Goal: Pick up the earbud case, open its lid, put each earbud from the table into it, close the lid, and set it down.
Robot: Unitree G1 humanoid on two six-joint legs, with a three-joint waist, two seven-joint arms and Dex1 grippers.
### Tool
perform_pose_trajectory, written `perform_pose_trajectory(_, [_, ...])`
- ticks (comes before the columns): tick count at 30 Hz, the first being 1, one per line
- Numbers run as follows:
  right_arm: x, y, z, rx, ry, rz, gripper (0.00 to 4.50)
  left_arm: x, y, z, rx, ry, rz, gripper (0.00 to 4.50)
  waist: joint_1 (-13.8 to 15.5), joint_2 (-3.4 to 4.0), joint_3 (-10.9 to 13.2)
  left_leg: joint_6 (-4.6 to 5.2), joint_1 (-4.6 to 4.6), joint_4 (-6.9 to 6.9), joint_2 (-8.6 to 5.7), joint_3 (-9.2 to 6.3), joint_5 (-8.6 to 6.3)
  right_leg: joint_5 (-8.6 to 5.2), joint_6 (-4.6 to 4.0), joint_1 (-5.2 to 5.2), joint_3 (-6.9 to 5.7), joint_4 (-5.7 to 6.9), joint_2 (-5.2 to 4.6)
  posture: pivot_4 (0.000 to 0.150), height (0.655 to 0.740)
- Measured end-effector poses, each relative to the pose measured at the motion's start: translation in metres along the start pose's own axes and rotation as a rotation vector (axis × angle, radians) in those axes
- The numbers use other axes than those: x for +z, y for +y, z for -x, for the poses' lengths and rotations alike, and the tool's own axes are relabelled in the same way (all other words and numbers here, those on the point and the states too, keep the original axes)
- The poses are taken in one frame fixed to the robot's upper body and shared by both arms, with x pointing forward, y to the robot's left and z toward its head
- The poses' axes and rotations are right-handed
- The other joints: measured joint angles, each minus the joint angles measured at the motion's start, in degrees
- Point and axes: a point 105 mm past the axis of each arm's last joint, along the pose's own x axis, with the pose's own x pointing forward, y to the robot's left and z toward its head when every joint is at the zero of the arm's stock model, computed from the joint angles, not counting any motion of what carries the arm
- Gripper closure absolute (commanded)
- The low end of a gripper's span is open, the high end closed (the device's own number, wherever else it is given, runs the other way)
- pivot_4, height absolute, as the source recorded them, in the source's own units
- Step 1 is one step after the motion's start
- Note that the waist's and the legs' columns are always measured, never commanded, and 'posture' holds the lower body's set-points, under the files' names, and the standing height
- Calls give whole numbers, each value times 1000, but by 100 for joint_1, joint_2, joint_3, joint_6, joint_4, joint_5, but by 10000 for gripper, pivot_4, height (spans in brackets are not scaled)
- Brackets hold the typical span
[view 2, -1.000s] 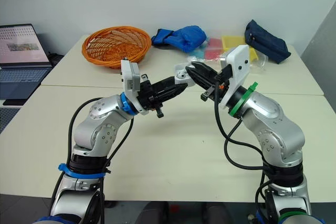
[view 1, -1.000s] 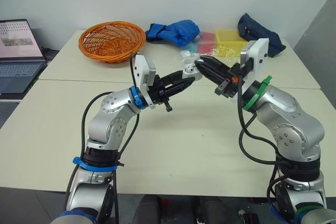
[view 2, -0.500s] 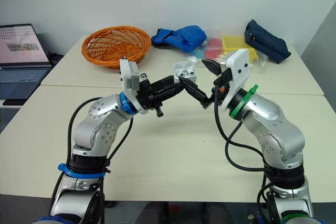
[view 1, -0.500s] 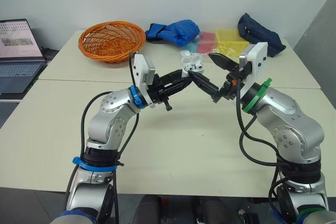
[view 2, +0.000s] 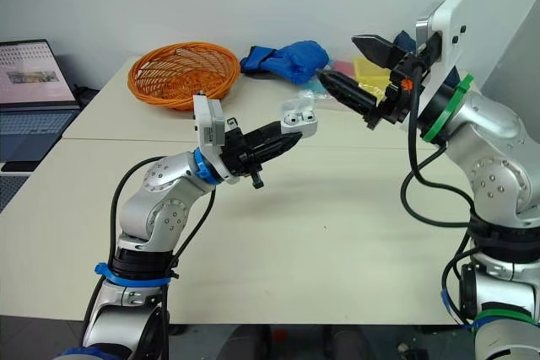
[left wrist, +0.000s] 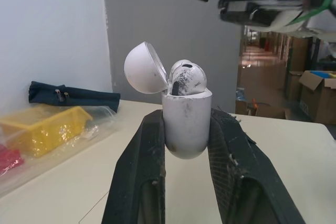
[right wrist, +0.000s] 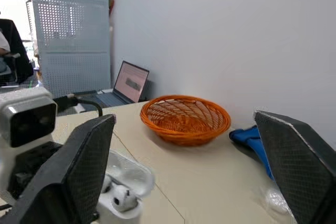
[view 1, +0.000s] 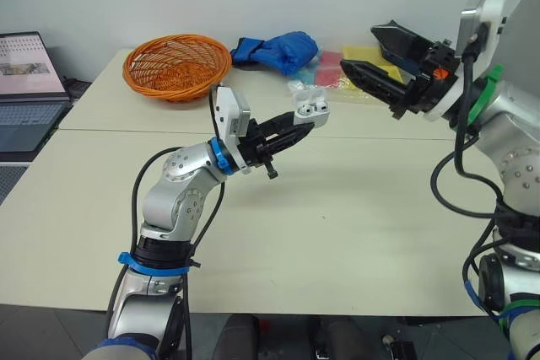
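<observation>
Pulled back up and to the right, the right gripper hangs with jaws apart and empty, while the left gripper clamps its jaws on the earbud case above the table, lid open and earbuds seemingly seated, so pressing the lid shut looks next.

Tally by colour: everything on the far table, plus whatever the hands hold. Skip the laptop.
Orange: 1, basket
Blue: 2, cloth bundle, navy pouch
Yellow: 1, yellow box
Red: 1, red box
White: 1, earbud case, in the left hand
Teal: 1, teal piece
Total: 7
</observation>
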Motion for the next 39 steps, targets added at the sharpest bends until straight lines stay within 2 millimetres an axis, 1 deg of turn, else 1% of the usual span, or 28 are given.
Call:
perform_pose_trajectory(1, [-10,-4,-1,-1,45,-5,16223,0,-1,0,-3,-2,1,37573,-1,0,0,0,0,-1,0,2,0,0,0,0,1,-3,0,1500,7400])
perform_pose_trajectory(4, [-53,-27,-6,-69,175,-17,26897,-2,-6,-4,-32,0,4,37573,-7,0,0,1,-2,-1,-2,9,-1,1,2,-4,5,-4,-1,1500,7400])
perform_pose_trajectory(5, [-63,-30,-8,-79,204,-31,30286,-2,-7,-5,-39,0,5,37573,-6,0,0,1,-7,-1,-2,9,-1,1,2,-8,5,-3,-1,1500,7400])
perform_pose_trajectory(6, [-70,-31,-11,-80,226,-39,34215,-2,-7,-5,-41,0,4,37573,-12,1,0,1,-18,0,-1,15,-1,1,2,-25,11,4,0,1500,7400])
perform_pose_trajectory(7, [-72,-32,-14,-78,234,-39,37586,-2,-8,-5,-43,0,3,37573,-18,1,0,2,-31,0,-1,18,0,1,2,-43,14,12,1,1500,7400])
perform_pose_trajectory(8, [-71,-32,-20,-71,238,-35,40540,-1,-8,-5,-45,0,0,37573,-19,1,0,2,-48,2,1,16,0,2,2,-62,15,18,4,1500,7400])
perform_pose_trajectory(9, [-67,-31,-24,-61,235,-39,44660,-2,-8,-6,-46,1,1,37573,-19,1,1,2,-56,3,5,10,0,2,1,-66,10,18,9,1500,7400])
perform_pose_trajectory(12, [-58,-21,-37,-6,227,-80,44934,-2,-9,-6,-47,4,-2,37573,-12,1,1,2,-58,2,7,-1,0,2,-1,-64,1,15,11,1500,7400])
perform_pose_trajectory(15, [-56,-3,-48,69,204,-175,44934,-2,-9,-6,-49,8,-4,37573,-4,2,1,2,-66,4,6,-4,0,12,-17,-65,-2,13,9,1500,7400])
perform_pose_trajectory(17, [-54,3,-49,91,205,-189,44934,-3,-10,-7,-53,10,-3,37573,0,2,1,2,-67,8,4,-3,0,12,-16,-65,-2,13,7,1500,7400])
perform_pose_trajectory(22, [-44,16,-47,151,199,-199,44934,-2,-10,-6,-55,18,-9,37573,11,2,1,2,-70,16,2,-5,0,11,-12,-63,-5,14,5,1500,7400])
perform_pose_trajectory(28, [-35,21,-39,157,212,-224,44934,-2,-11,-7,-62,17,-10,37573,8,2,1,2,-70,18,3,-12,0,10,-11,-64,-8,18,8,1500,7400])
perform_pose_trajectory(30, [-29,21,-35,147,208,-220,44934,-2,-11,-7,-62,17,-11,37573,9,2,1,2,-70,18,3,-10,0,10,-11,-63,-7,17,8,1500,7400])
perform_pose_trajectory(33, [-22,26,-31,157,205,-175,44934,-3,-10,-7,-58,20,-9,37573,6,2,1,2,-70,18,3,-10,0,9,-9,-63,-7,16,8,1500,7400])
perform_pose_trajectory(37, [-25,24,-26,92,211,-96,44934,-5,-7,-9,-40,28,-8,37573,6,2,0,2,-70,21,3,-12,0,3,1,-63,-7,19,8,1500,7400])
perform_pose_trajectory(39, [-28,22,-30,10,177,-74,44934,-7,-2,-9,-7,31,0,37573,3,2,0,2,-70,26,4,-14,0,3,1,-63,-7,23,8,1500,7400])
